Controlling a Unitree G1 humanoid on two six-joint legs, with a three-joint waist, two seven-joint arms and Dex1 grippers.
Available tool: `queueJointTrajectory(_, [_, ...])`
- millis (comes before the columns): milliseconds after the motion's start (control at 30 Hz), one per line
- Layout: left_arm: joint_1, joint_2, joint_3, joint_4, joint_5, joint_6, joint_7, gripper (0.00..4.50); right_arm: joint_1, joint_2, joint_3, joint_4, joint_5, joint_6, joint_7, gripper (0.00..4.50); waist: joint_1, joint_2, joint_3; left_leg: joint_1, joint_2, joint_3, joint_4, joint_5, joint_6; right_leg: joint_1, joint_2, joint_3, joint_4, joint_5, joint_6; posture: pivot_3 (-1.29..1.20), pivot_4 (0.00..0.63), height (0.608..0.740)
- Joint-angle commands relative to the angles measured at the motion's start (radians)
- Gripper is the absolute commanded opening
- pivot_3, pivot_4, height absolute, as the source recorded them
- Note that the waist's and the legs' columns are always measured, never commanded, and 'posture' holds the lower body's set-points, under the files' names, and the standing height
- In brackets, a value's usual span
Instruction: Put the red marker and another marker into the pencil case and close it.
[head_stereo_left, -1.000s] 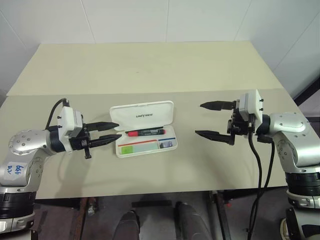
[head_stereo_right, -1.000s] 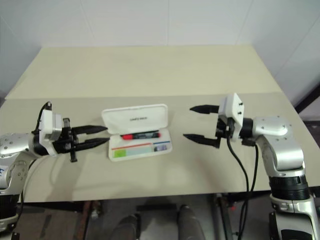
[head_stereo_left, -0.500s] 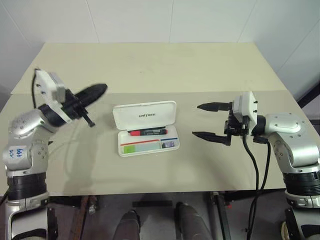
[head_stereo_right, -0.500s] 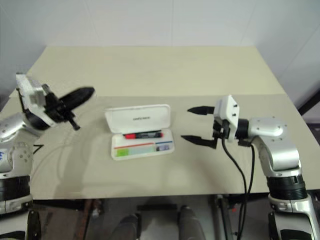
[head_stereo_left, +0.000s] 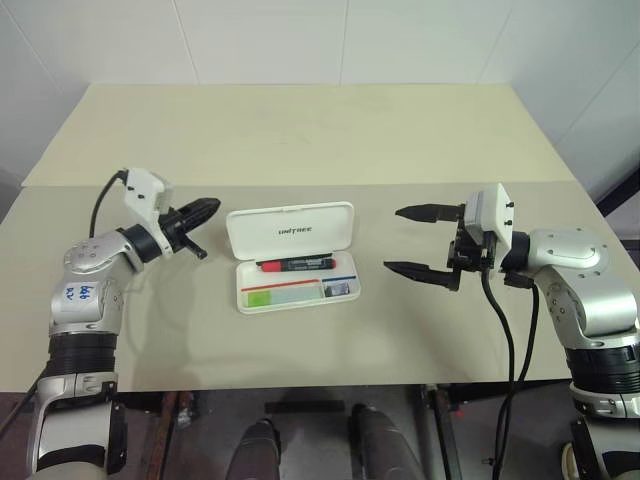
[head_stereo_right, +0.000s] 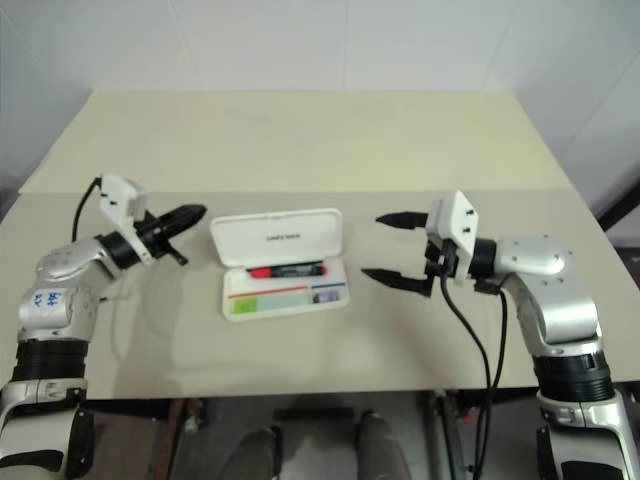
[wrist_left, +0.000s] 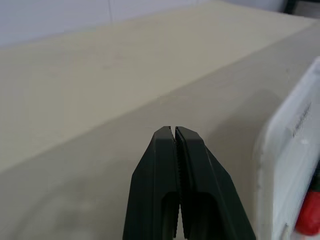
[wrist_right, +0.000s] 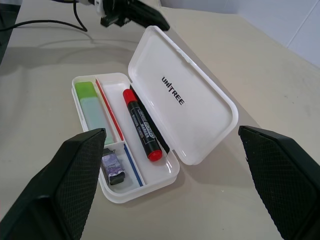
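The white pencil case (head_stereo_left: 290, 229) lies open at the table's middle, its lid propped up toward the back. The red marker (head_stereo_left: 295, 265) lies in the case's long rear compartment. The green block (head_stereo_left: 258, 297) lies in the front left compartment. My left gripper (head_stereo_left: 212, 205) is shut on nothing, level, with its tips just beside the lid's left end. In the left wrist view its pressed-together fingers (wrist_left: 174, 129) point past the lid's edge (wrist_left: 290, 150). My right gripper (head_stereo_left: 395, 239) hovers open to the right of the case, pointing at it, with nothing between its fingers.
A small grey-purple object (head_stereo_left: 338, 289) sits in the case's front right compartment. The beige table (head_stereo_left: 300, 140) stretches far behind the case, with a seam across its middle. Black cables (head_stereo_left: 520, 340) hang from my right arm over the front edge.
My left arm swung up and back from beside the tray's left end, then came in beside the lid's left end; its fingers closed. The right arm held still.
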Motion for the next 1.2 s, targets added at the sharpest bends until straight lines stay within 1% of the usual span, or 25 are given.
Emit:
queueJointTrajectory(33, [-0.020, 0.004, -0.012, -0.017, -0.010, 0.024, -0.048, 0.06, 0.000, -0.006, -0.017, -0.043, 0.021, -0.011, -0.008, 4.50, 0.000, 0.000, 0.000, 0.000, 0.000, 0.000, 0.000, 0.000, 0.000, 0.000, 0.000, 0.000, 0.000, 0.000, 0.000, 0.00, 0.150, 0.740])
queueJointTrajectory(200, [-0.008, 0.000, 0.001, -0.089, -0.101, 0.078, -0.168, 0.06, 0.007, -0.002, -0.018, -0.047, 0.023, -0.015, -0.016, 4.50, 0.001, 0.000, 0.000, 0.000, 0.000, 0.000, 0.000, 0.000, 0.000, 0.000, 0.000, 0.000, 0.000, 0.000, 0.000, 0.00, 0.150, 0.740])
queueJointTrajectory(333, [0.046, 0.041, 0.029, -0.173, -0.172, 0.115, -0.275, 0.06, 0.017, 0.001, -0.019, -0.052, 0.025, -0.018, -0.021, 4.50, -0.002, 0.000, 0.000, 0.000, 0.000, 0.000, -0.001, 0.000, 0.000, 0.000, 0.000, 0.000, 0.000, 0.000, 0.000, 0.00, 0.150, 0.740])
queueJointTrajectory(433, [0.083, 0.080, 0.039, -0.201, -0.193, 0.143, -0.326, 0.06, 0.025, 0.003, -0.021, -0.053, 0.026, -0.021, -0.027, 4.50, -0.003, 0.000, 0.000, 0.000, 0.000, 0.000, -0.001, 0.000, 0.000, 0.000, 0.000, 0.000, 0.000, 0.000, -0.001, 0.00, 0.150, 0.740])
queueJointTrajectory(533, [0.109, 0.125, 0.006, -0.215, -0.172, 0.145, -0.383, 0.06, 0.030, 0.006, -0.020, -0.053, 0.025, -0.026, -0.033, 4.50, -0.002, 0.000, 0.000, 0.000, 0.000, 0.000, -0.001, 0.000, 0.000, 0.000, 0.000, 0.000, 0.000, -0.001, -0.001, 0.00, 0.150, 0.740])
queueJointTrajectory(633, [0.112, 0.140, -0.032, -0.218, -0.141, 0.117, -0.415, 0.06, 0.031, 0.009, -0.018, -0.055, 0.025, -0.029, -0.040, 4.50, 0.000, 0.000, 0.000, 0.000, 0.000, 0.000, -0.001, 0.000, 0.000, 0.000, 0.000, 0.000, 0.000, -0.003, -0.005, 0.00, 0.150, 0.740])
queueJointTrajectory(700, [0.109, 0.137, -0.066, -0.220, -0.111, 0.098, -0.422, 0.06, 0.031, 0.010, -0.018, -0.055, 0.025, -0.032, -0.043, 4.50, 0.003, 0.000, 0.000, 0.000, 0.000, 0.000, -0.001, 0.000, 0.000, 0.000, 0.000, 0.000, 0.000, -0.004, -0.008, 0.00, 0.150, 0.740])
queueJointTrajectory(833, [0.120, 0.126, -0.128, -0.231, -0.065, 0.056, -0.447, 0.06, 0.035, 0.011, -0.019, -0.059, 0.025, -0.036, -0.051, 4.50, 0.002, 0.000, 0.000, 0.000, 0.000, 0.000, -0.001, 0.000, 0.000, 0.000, 0.000, 0.000, -0.001, -0.004, -0.008, 0.00, 0.150, 0.740])
queueJointTrajectory(1000, [0.184, 0.091, -0.192, -0.262, -0.024, 0.056, -0.412, 0.06, 0.052, 0.014, -0.023, -0.074, 0.025, -0.037, -0.069, 4.50, -0.002, 0.000, 0.000, 0.000, 0.000, 0.000, -0.001, 0.000, 0.000, 0.000, 0.000, 0.000, 0.000, -0.004, -0.007, 0.00, 0.150, 0.740])
queueJointTrajectory(1200, [0.205, 0.074, -0.216, -0.248, 0.020, 0.039, -0.381, 0.06, 0.074, 0.011, -0.027, -0.098, 0.031, -0.033, -0.087, 4.50, 0.000, 0.000, 0.000, 0.001, 0.000, 0.000, -0.001, 0.000, 0.000, 0.000, 0.000, 0.000, 0.000, -0.005, -0.009, 0.00, 0.150, 0.740])
